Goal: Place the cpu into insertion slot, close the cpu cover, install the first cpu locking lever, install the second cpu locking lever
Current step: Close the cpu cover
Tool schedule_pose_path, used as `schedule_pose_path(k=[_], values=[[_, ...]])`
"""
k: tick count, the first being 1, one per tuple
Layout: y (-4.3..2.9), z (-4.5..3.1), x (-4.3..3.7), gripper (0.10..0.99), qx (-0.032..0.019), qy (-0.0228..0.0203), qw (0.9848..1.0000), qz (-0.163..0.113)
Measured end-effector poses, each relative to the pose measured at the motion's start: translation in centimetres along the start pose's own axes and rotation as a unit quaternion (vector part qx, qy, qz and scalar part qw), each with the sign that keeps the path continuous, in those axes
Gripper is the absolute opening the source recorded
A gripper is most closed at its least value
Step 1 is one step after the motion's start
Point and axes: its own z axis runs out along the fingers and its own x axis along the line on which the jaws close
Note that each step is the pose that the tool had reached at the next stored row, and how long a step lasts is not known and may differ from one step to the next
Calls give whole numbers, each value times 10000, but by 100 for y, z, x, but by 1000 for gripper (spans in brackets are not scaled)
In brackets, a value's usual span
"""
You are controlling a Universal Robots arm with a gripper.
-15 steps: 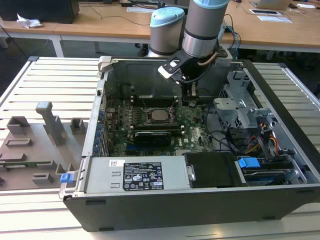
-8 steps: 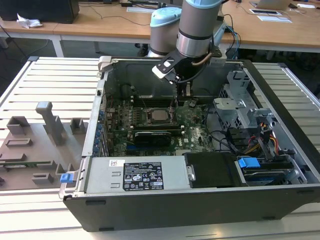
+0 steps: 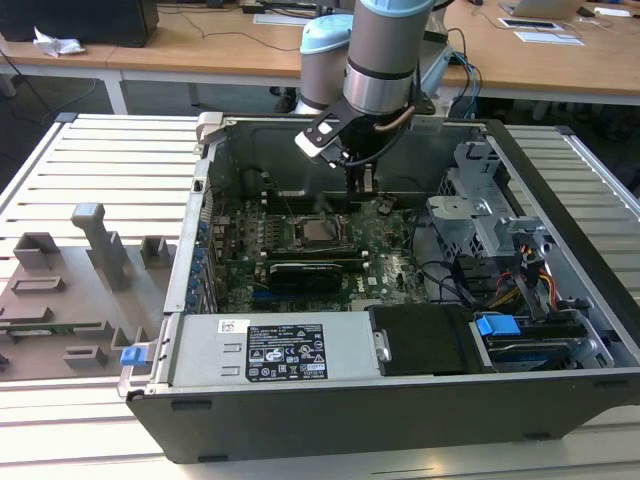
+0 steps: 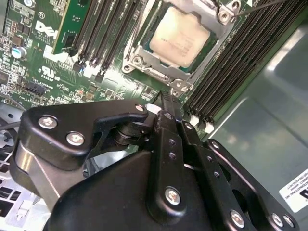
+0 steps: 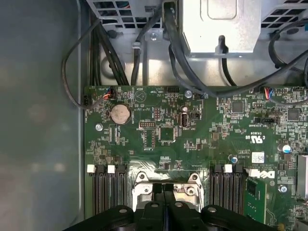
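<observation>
The cpu point(image 4: 180, 36), with a silvery square top, lies in the insertion slot point(image 3: 322, 232) on the green motherboard. The grey metal cpu cover point(image 4: 144, 53) lies flat around it, so the chip shows through its window. A thin wire lever point(image 4: 262, 6) runs off from one corner of the cover. My gripper point(image 3: 360, 183) hangs inside the case just behind the socket, a little above the board. Its black fingers point(image 4: 165, 98) are pressed together and hold nothing. In the first wrist view the gripper point(image 5: 163, 188) covers the middle of the socket.
Black memory slots point(image 4: 226, 72) flank the socket on both sides. A long black card point(image 3: 310, 270) and the labelled power-supply box point(image 3: 290, 350) sit nearer the case front. The drive cage point(image 3: 470, 220) and cables stand at the exterior view's right. A grey fixture tray point(image 3: 70, 290) lies outside the case.
</observation>
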Motion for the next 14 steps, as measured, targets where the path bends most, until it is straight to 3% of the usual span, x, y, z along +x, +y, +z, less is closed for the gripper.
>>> schedule_pose_path(k=[6,14], values=[[-137,104,-4,106,0,0,10000,-1],[-566,271,-14,106,0,0,10000,0]])
